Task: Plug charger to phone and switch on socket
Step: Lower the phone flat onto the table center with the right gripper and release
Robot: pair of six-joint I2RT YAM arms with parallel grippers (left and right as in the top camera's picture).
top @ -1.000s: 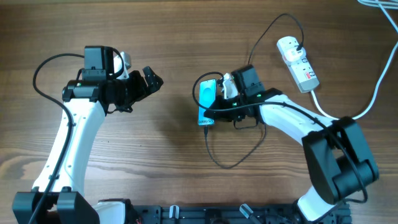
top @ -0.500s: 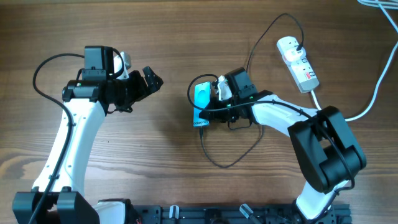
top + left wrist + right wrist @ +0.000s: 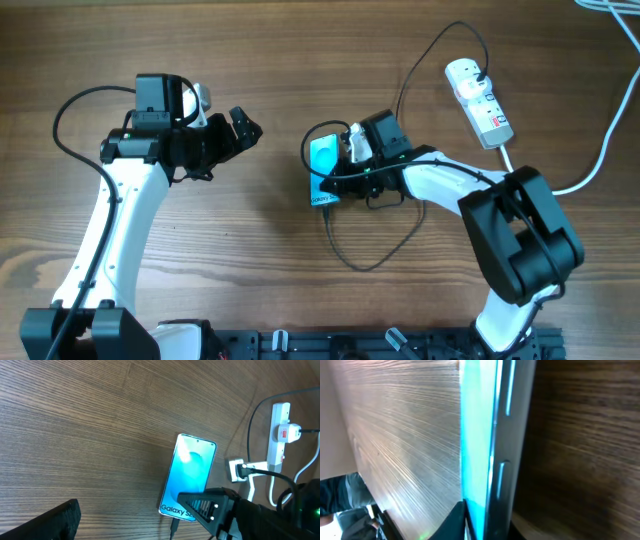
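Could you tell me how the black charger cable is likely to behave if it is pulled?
Probably floppy: the charger lies in loose loops on the table. It looks thin, so it should drag easily. Pulling may tug the phone, whose lower edge its end meets.

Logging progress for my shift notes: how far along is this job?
Looks done: the charger tip meets the bottom edge of the phone, apparently plugged in. In hand: the right gripper is at the phone. Remaining: switching on the socket, which nothing touches.
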